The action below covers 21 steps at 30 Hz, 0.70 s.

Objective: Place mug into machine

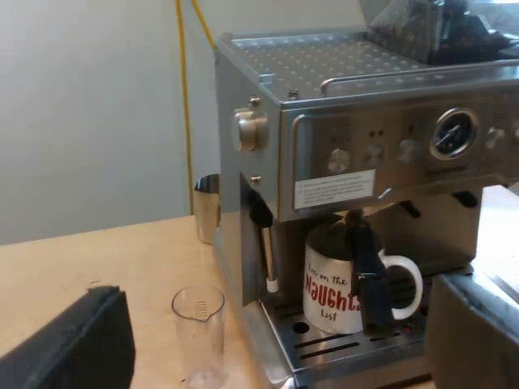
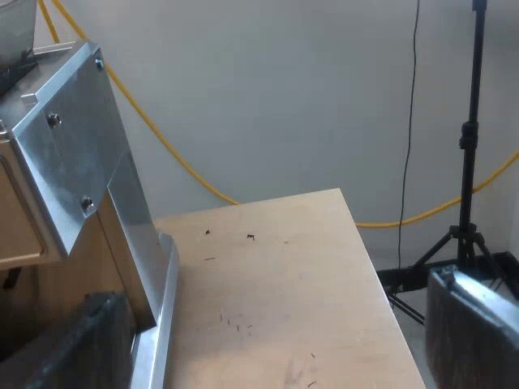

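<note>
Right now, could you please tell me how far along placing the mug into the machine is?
Looks done: the mug stands on the drip tray of the espresso machine, behind the holder's dark handle. In hand: nothing; the left end effector is open, facing the machine, the right end effector open over the table. Left: probably nothing.

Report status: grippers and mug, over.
Left gripper open, empty, facing machine front. Right gripper open, empty, over table. Mug on drip tray, behind holder handle. Glass beside machine.

Measuring glass [image 1: 199,328] stands by the espresso machine [image 1: 357,154]; tabletop [image 2: 276,284] open
</note>
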Motion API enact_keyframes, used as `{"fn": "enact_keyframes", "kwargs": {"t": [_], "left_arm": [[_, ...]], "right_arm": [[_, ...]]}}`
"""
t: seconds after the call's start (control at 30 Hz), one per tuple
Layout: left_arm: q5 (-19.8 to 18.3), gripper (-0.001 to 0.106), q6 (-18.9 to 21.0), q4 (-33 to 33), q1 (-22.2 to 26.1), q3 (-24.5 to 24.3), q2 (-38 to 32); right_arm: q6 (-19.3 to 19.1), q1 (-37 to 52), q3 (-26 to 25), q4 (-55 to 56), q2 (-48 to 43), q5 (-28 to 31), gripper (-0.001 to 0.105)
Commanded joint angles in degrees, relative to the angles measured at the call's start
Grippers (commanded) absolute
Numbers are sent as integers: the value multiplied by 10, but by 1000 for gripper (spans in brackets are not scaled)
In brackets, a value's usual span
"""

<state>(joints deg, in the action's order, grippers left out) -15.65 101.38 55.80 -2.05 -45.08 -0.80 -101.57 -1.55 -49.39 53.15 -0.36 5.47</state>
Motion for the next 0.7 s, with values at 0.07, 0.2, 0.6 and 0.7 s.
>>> {"fn": "enact_keyframes", "kwargs": {"t": [0.07, 0.2, 0.6, 0.7], "left_arm": [[-4, 79, 4, 5, -2, -10, -21], [-9, 79, 4, 12, -2, -10, -21], [-9, 79, 4, 35, -2, 5, -21], [-9, 79, 4, 35, -2, 14, -21]], "right_arm": [[17, 2, -6, 23, -30, -6, 78], [29, 2, -10, 55, -28, -5, 78], [29, 0, 19, 57, -28, -5, 78], [29, 0, 37, 57, -28, -5, 78]]}}
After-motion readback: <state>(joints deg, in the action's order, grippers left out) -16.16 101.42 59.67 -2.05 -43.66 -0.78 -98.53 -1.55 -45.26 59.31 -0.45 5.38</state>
